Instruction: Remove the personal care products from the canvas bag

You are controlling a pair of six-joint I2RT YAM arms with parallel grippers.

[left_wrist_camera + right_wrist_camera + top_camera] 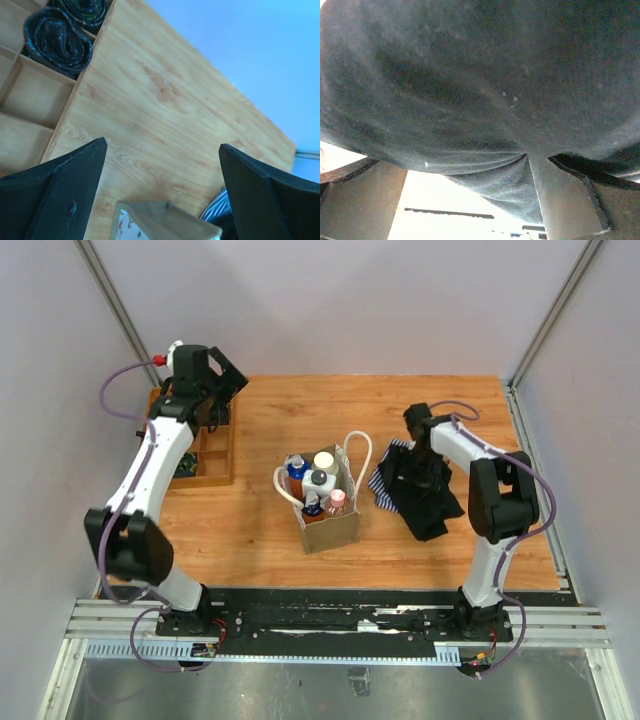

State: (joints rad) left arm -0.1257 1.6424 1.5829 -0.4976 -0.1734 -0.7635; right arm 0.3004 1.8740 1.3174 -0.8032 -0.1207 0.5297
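the canvas bag [335, 525] is standing in the middle of the desk [260, 420]. its bottles [318, 480] are sitting upright inside with caps pointing up, so their long axes are running vertically and a reach from above is looking like the way in. the right pincer [465, 165] is sitting nearer, just right of the bag, its fingers standing wide apart with the black garment [425, 495] bulging across them. the left pincer [162, 145] is hanging wide and empty by the wooden tray [233, 440], the bag lying well off to its right.
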